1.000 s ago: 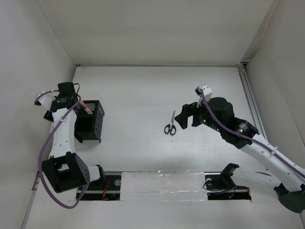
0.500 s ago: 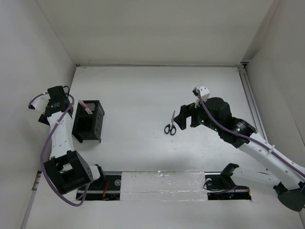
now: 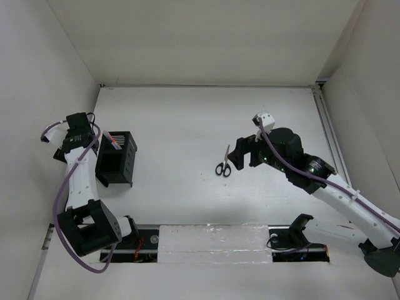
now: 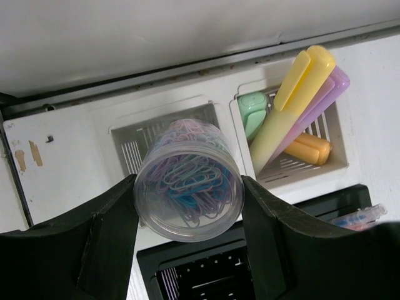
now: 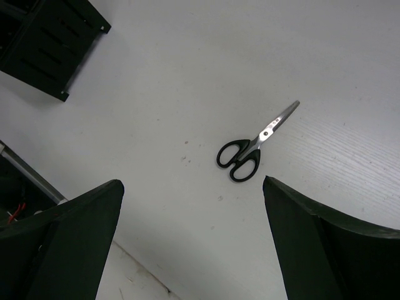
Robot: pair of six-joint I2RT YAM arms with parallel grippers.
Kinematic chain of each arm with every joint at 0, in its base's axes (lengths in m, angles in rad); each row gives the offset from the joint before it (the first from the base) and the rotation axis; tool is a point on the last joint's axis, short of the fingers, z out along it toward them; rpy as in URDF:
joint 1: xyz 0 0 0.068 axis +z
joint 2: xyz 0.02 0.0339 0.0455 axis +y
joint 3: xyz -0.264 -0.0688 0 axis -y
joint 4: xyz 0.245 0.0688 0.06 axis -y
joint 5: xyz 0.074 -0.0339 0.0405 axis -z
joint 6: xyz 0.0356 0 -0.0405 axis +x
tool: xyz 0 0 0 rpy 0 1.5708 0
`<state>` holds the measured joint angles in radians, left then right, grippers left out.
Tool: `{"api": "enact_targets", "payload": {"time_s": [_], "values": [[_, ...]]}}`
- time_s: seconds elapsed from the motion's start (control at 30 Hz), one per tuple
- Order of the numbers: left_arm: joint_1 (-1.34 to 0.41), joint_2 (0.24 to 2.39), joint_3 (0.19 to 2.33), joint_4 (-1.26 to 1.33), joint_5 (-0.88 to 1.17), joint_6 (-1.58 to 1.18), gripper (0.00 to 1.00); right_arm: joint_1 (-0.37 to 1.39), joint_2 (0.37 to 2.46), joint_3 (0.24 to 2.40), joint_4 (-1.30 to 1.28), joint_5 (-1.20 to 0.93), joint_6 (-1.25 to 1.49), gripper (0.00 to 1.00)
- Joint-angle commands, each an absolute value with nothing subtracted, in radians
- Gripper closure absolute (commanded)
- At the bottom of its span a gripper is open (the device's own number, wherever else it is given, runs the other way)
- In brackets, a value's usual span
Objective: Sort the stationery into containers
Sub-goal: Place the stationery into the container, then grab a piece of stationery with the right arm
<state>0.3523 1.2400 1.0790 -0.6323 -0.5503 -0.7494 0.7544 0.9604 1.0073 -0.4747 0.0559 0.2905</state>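
- Top view: soft, even white light from above. The table (image 3: 187,125) reads bright, the left wall (image 3: 37,75) a shade greyer.
- Shadows on the table are faint and fuzzy, and the scissors (image 3: 224,164) throw almost none.
- Glossy strip (image 3: 212,240) at the near edge is catching patchy glare.
- Left wrist view: the tub (image 4: 189,181) is sharp, with light coming through its clear wall. The yellow highlighter (image 4: 294,106) is bright, slightly washed out.
- Fingers (image 4: 75,250) of the left gripper (image 4: 189,200) are flat black, no detail.
- Right wrist view: crisp focus on the table, scissor blade glinting.
- Fingers (image 5: 62,250) of the right gripper (image 5: 192,181) are dark and soft-edged. The black holder (image 5: 44,44) sits underexposed in the corner.
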Motion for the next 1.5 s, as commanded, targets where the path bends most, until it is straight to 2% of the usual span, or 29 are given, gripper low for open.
{"api": "enact_targets", "payload": {"time_s": [0.0, 0.33, 0.4, 0.43, 0.53, 0.57, 0.67, 0.7, 0.73, 0.77, 0.93, 1.03, 1.13, 1.23, 1.27, 1.4, 1.43, 1.47], "values": [[0.339, 1.187, 1.055, -0.624, -0.558, -0.772, 1.0, 0.764, 0.956, 1.005, -0.408, 0.057, 0.279, 0.01], [0.324, 1.187, 1.055, -0.635, -0.568, -0.792, 1.0, 0.764, 0.956, 1.005, -0.408, 0.057, 0.279, 0.01], [0.324, 1.187, 1.055, -0.635, -0.568, -0.792, 0.95, 0.764, 0.956, 1.005, -0.408, 0.057, 0.279, 0.01], [0.324, 1.187, 1.055, -0.635, -0.568, -0.792, 0.83, 0.764, 0.956, 1.005, -0.408, 0.057, 0.279, 0.01], [0.324, 1.178, 1.055, -0.635, -0.558, -0.782, 0.61, 0.764, 0.956, 1.005, -0.408, 0.048, 0.279, 0.01], [0.324, 1.167, 1.055, -0.635, -0.558, -0.782, 0.47, 0.764, 0.956, 1.005, -0.408, 0.048, 0.279, 0.01], [0.324, 1.141, 1.055, -0.615, -0.558, -0.77, 0.29, 0.764, 0.965, 0.996, -0.399, 0.048, 0.279, 0.01], [0.324, 1.141, 1.064, -0.615, -0.558, -0.77, 0.21, 0.764, 0.965, 0.996, -0.399, 0.048, 0.279, 0.01], [0.324, 1.132, 1.065, -0.615, -0.558, -0.77, 0.06, 0.764, 0.965, 0.996, -0.399, 0.048, 0.279, 0.01], [0.324, 1.132, 1.065, -0.615, -0.569, -0.77, 0.01, 0.764, 0.965, 0.996, -0.399, 0.048, 0.279, 0.01], [0.324, 1.117, 1.074, -0.615, -0.56, -0.761, 0.01, 0.764, 0.983, 0.996, -0.399, 0.058, 0.279, 0.01], [0.324, 1.072, 1.074, -0.568, -0.5, -0.703, 0.01, 0.764, 0.995, 0.996, -0.411, 0.138, 0.322, 0.01], [0.324, 1.04, 1.086, -0.511, -0.381, -0.606, 0.01, 0.764, 1.047, 0.986, -0.466, 0.239, 0.373, 0.01], [0.324, 1.022, 1.118, -0.511, -0.168, -0.555, 0.01, 0.764, 1.1, 0.976, -0.529, 0.366, 0.426, 0.01], [0.324, 1.011, 1.13, -0.493, -0.167, -0.555, 0.01, 0.764, 1.112, 0.963, -0.529, 0.367, 0.445, 0.01], [0.324, 0.986, 1.149, -0.417, 0.13, -0.555, 0.01, 0.764, 1.178, 0.934, -0.529, 0.419, 0.523, 0.01], [0.296, 0.997, 1.163, -0.417, 0.13, -0.555, 0.01, 0.764, 1.196, 0.934, -0.529, 0.419, 0.537, 0.01], [0.178, 1.029, 1.187, -0.417, 0.106, -0.555, 0.01, 0.764, 1.215, 0.934, -0.529, 0.428, 0.549, 0.01]]}}
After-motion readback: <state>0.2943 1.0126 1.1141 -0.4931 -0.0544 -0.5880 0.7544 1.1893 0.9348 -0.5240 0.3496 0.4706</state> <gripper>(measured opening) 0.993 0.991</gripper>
